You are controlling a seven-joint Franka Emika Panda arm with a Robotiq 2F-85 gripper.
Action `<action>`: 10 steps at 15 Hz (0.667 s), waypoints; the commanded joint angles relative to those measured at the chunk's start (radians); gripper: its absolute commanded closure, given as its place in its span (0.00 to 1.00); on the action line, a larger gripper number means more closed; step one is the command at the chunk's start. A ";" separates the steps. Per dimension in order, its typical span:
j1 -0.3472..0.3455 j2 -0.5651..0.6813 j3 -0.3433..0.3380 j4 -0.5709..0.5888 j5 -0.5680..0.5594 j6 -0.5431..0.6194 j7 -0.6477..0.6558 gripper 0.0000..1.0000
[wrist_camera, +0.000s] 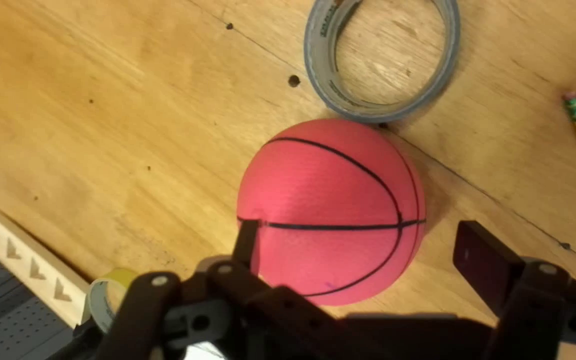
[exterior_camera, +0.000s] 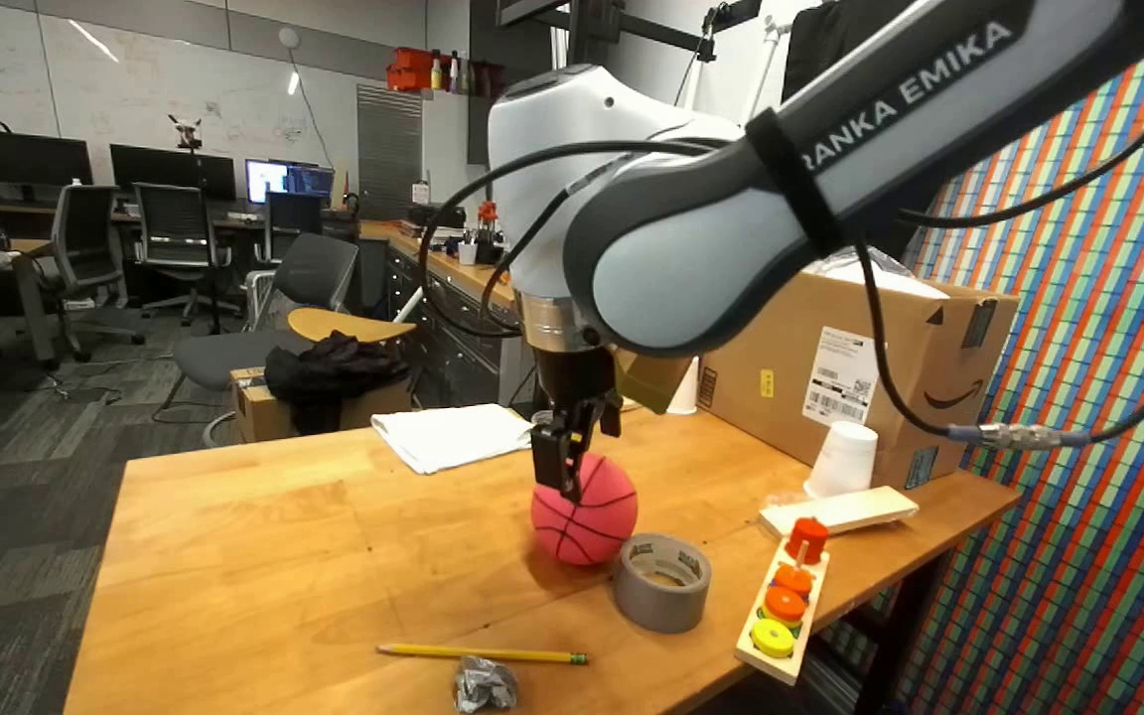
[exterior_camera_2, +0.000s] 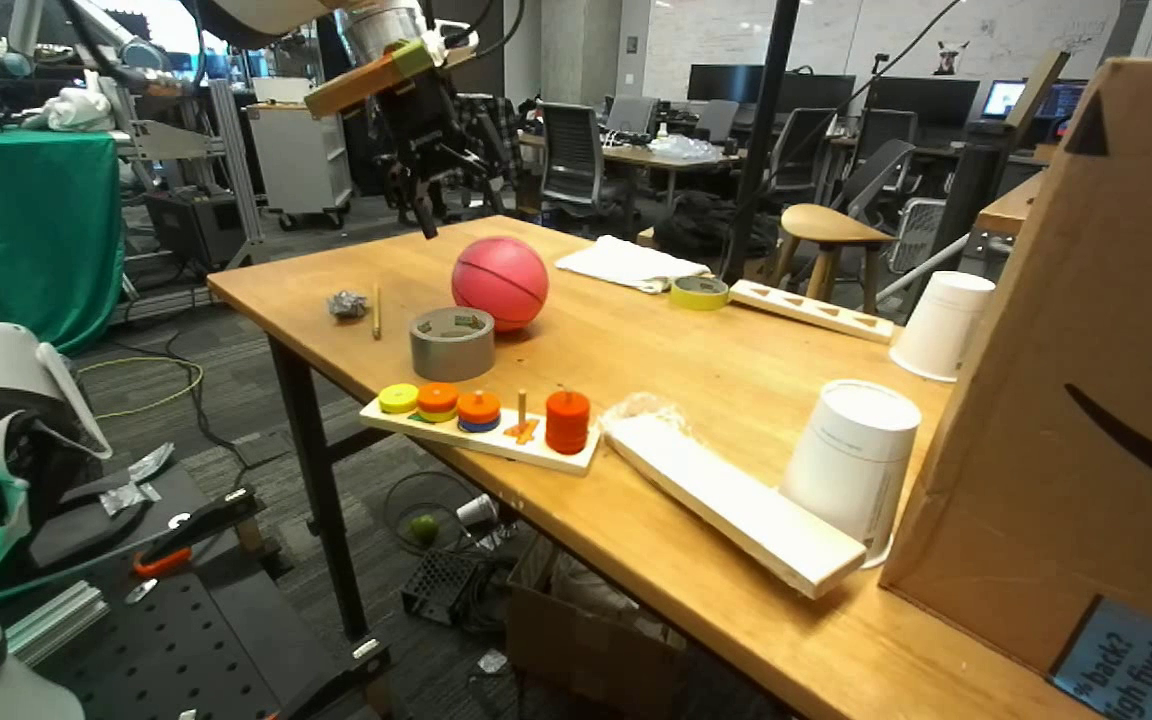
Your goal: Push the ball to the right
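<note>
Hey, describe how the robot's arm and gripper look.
The arm is white and grey, with light "RANKA EMIKA" lettering showing, a black strap and looping black cables. Below a silver collar, the gripper is black, with blocky fingers.

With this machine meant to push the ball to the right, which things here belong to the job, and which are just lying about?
For the job:
pinkish-red ball
gripper (the machine's hand)

Just lying about:
grey tape roll
yellow tape roll
pencil
crumpled silvery scrap
white cloth
ring toy
white cups
cardboard box
</note>
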 commanded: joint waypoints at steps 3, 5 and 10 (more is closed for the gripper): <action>0.047 -0.064 0.085 -0.121 -0.192 -0.010 0.157 0.00; 0.071 -0.071 0.109 -0.143 -0.116 0.041 0.136 0.00; 0.114 -0.072 0.150 -0.151 0.014 0.203 0.087 0.00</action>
